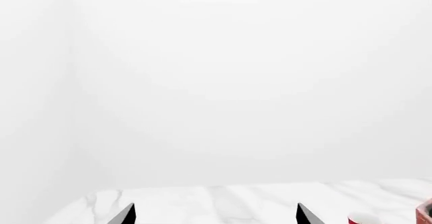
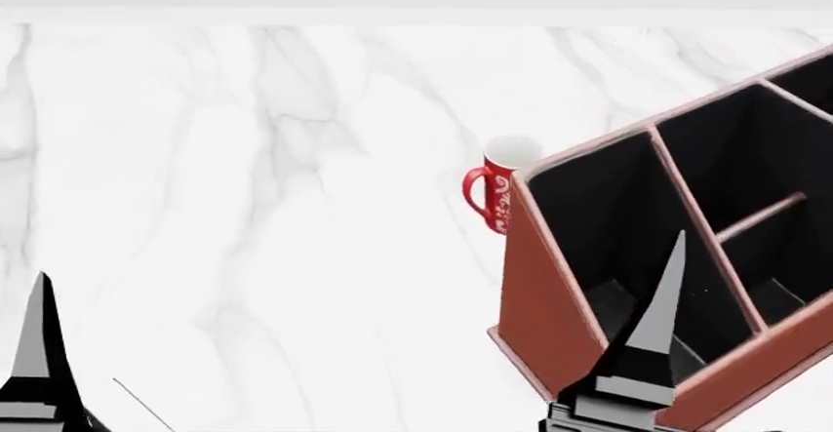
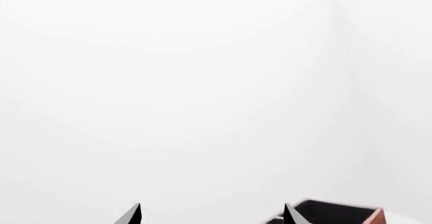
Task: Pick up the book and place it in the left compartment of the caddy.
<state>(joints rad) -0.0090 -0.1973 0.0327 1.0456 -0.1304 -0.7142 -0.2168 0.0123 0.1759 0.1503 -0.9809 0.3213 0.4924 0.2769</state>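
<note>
No book can be clearly made out, so its place relative to either pincer cannot be told. A thick hardcover would likely be stiff, fairly heavy and smooth-sided, best pinched across its covers near the spine. The left pincer (image 1: pixel 216 215) and right pincer (image 3: pixel 212 215) both stand wide apart at the tips, holding nothing. On the marble bench (image 2: pixel 260 208) the caddy (image 2: pixel 534 334) sits just ahead of the right pincer, its left compartment (image 2: pixel 599 227) open upward, a red mug (image 2: pixel 493 190) touching or just beside its corner.
</note>
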